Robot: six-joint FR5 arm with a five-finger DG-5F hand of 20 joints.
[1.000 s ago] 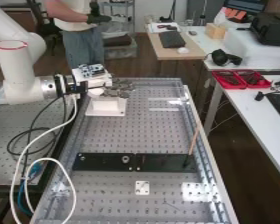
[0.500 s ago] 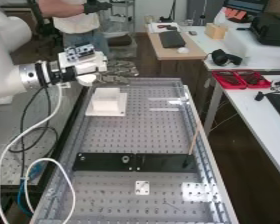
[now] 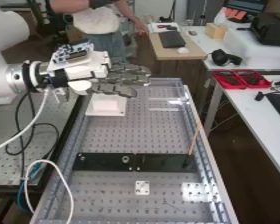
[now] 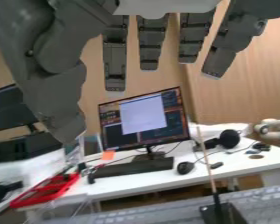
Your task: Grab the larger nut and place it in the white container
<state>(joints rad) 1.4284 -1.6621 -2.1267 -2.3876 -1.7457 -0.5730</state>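
Observation:
The hand (image 3: 127,76) is held level above the far left of the bench, its fingers straight and spread. In the wrist view the hand (image 4: 115,57) has nothing between its thumb and fingers. The white container (image 3: 107,104) stands on its square base just below the hand, its upper part partly covered by the fingers; what it holds cannot be made out. On the black bar the smaller nut (image 3: 82,158) sits near the left end, and the bearing (image 3: 125,159) stands farther right.
A thin rod (image 3: 194,139) stands upright by the right end of the black bar (image 3: 162,162). A white plate (image 3: 142,188) lies nearer the camera. White cables (image 3: 52,175) loop along the left edge. Red trays (image 3: 240,79) rest on the right-hand table.
The hand has lifted off from just over the white container and come closer to the camera, its fingers showing larger and spread. Container, smaller nut and bearing have stayed put.

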